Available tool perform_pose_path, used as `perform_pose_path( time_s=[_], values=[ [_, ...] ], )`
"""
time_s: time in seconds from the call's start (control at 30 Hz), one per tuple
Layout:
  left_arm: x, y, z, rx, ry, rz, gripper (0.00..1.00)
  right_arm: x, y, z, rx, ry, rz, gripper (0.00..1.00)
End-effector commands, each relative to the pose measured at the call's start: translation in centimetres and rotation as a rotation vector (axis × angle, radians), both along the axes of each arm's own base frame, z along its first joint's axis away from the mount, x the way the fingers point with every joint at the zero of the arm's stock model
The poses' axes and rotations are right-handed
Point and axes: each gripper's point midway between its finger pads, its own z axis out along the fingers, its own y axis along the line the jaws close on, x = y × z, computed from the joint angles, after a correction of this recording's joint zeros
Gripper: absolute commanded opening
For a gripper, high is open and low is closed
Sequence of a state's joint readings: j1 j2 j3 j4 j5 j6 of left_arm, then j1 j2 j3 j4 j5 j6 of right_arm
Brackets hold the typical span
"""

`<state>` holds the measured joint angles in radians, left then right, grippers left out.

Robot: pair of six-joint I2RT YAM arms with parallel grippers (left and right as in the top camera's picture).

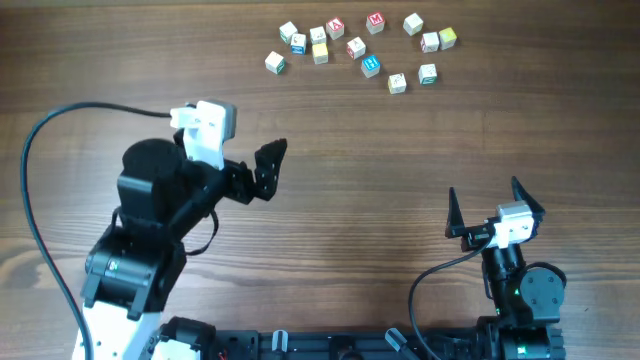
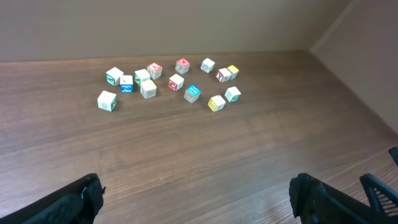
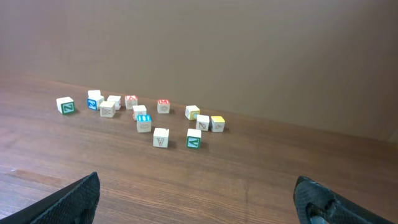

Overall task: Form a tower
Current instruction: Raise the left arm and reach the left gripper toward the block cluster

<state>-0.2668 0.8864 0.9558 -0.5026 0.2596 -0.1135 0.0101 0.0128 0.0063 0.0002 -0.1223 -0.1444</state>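
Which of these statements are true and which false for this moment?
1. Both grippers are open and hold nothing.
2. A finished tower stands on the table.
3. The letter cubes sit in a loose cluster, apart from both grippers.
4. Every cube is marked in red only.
1. True. The left gripper and the right gripper are both open and hold nothing.
2. False. No tower shows; the letter cubes lie scattered on the table.
3. True. The cluster sits at the far side, with bare wood between it and both grippers.
4. False. One is a blue cube, another a yellow-topped cube.
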Motion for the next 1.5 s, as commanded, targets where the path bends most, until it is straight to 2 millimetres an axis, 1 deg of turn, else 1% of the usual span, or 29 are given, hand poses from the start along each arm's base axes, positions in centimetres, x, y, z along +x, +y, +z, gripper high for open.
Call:
perform_pose_path(
  time_s=[0.0, 0.1, 0.13, 0.17, 0.2, 0.23, 0.3, 0.37, 0.43, 0.57, 0.7, 0.9, 0.97, 1.03, 1.07, 1.1, 1.17, 1.27, 1.47],
  values=[
    [1.6, -0.5, 1.2, 0.011, 0.015, -0.001, 1.00, 0.0, -0.3, 0.2, -0.012, -0.011, -0.015, 1.00],
    [2.9, -1.1, 0.7, 0.037, 0.137, -0.015, 1.00, 0.0, -0.3, 0.2, -0.012, -0.011, -0.015, 1.00],
    [2.9, -1.9, 0.9, 0.023, 0.169, -0.053, 1.00, 0.0, -0.3, 0.2, -0.011, -0.011, -0.015, 1.00],
    [2.8, -3.0, 1.1, -0.007, 0.193, -0.113, 1.00, 0.0, -0.3, 0.2, -0.012, -0.011, -0.015, 1.00],
    [2.3, -4.4, 1.1, -0.049, 0.218, -0.192, 1.00, 0.0, -0.3, 0.2, -0.011, -0.011, -0.015, 1.00],
    [2.1, -4.8, 0.7, -0.062, 0.243, -0.218, 1.00, 0.0, -0.3, 0.2, -0.011, -0.011, -0.015, 1.00],
    [1.0, -4.6, -1.3, -0.047, 0.351, -0.216, 1.00, 0.0, -0.3, 0.2, -0.011, -0.011, -0.015, 1.00],
    [0.2, -4.2, -2.6, -0.031, 0.422, -0.205, 1.00, 0.0, -0.3, 0.2, -0.012, -0.011, -0.015, 1.00],
    [-0.3, -4.1, -3.0, -0.027, 0.448, -0.203, 1.00, 0.0, -0.3, 0.2, -0.012, -0.011, -0.015, 1.00],
    [-0.3, -4.1, -3.1, -0.031, 0.456, -0.198, 1.00, 0.0, -0.3, 0.2, -0.011, -0.011, -0.015, 1.00],
    [0.7, -2.9, -3.5, -0.013, 0.463, -0.096, 1.00, 0.0, -0.3, 0.2, -0.011, -0.011, -0.015, 1.00],
    [1.9, -3.3, -2.3, -0.059, 0.420, -0.074, 1.00, 0.0, -0.3, 0.2, -0.011, -0.011, -0.015, 1.00],
    [2.6, -3.7, -2.4, -0.052, 0.430, -0.077, 1.00, 0.0, -0.3, 0.2, -0.012, -0.011, -0.015, 1.00],
    [4.2, -5.3, -2.5, -0.025, 0.457, -0.096, 1.00, 0.0, -0.3, 0.2, -0.011, -0.011, -0.015, 1.00],
    [4.8, -5.5, -2.5, -0.012, 0.456, -0.087, 1.00, 0.0, -0.3, 0.2, -0.012, -0.011, -0.015, 1.00],
    [5.7, -5.6, -2.3, 0.009, 0.448, -0.068, 1.00, 0.0, -0.3, 0.2, -0.012, -0.011, -0.015, 1.00],
    [7.8, -5.6, -1.1, 0.038, 0.409, -0.024, 1.00, 0.0, -0.3, 0.2, -0.011, -0.011, -0.015, 1.00],
    [10.3, -5.4, -0.2, 0.043, 0.380, 0.037, 1.00, 0.0, -0.3, 0.2, -0.011, -0.011, -0.015, 1.00],
    [15.0, -7.0, 1.0, 0.020, 0.329, 0.041, 1.00, 0.0, -0.3, 0.2, -0.012, -0.011, -0.015, 1.00]
  ],
)
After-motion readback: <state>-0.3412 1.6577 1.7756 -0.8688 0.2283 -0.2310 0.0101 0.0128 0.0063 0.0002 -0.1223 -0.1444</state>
